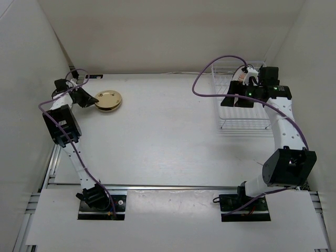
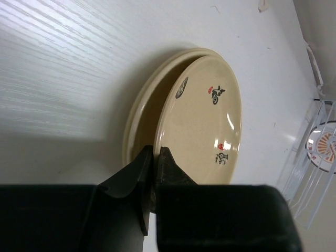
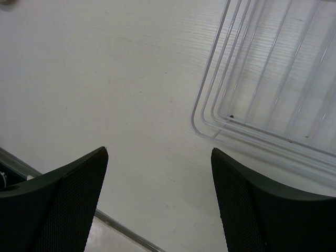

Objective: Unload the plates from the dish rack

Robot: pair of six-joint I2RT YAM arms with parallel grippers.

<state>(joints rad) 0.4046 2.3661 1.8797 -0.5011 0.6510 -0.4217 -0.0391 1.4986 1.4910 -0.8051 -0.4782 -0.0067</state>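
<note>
Cream upper plate (image 2: 205, 121) lies tilted on the stack (image 2: 137, 113) at the far left of the table (image 1: 168, 121), one edge raised off the plate beneath. The left gripper (image 2: 156, 152) is pinched tight on its near rim. The number of plates in the stack is not readable.

The right gripper (image 3: 159, 152) hangs over the left part of the dish rack (image 1: 247, 116), fingers wide apart with nothing between them. One white plate (image 2: 324, 143) with an orange-red pattern stands at the far end of the rack. No other plate is visible in it.

Risks, as judged from here:
- If the left gripper lets go while the rim is high, the upper plate drops, lands off-centre and may skid across the stack. Lowering it flat first avoids that.
- One finger seems to sit under the rim. Pulling straight back could drag the upper plate with it or shove the stack.
- The white plate stands among thin wires. Jaws this wide could straddle a wire along with the rim, so the lift would tug the rack, which looks light enough to shift.
- The purple cable (image 1: 210, 68) loops near the rack's far corner and could catch on the wires during a reach.
- The white plate looks no larger than the cream ones. On that stack it could still rock.
</note>
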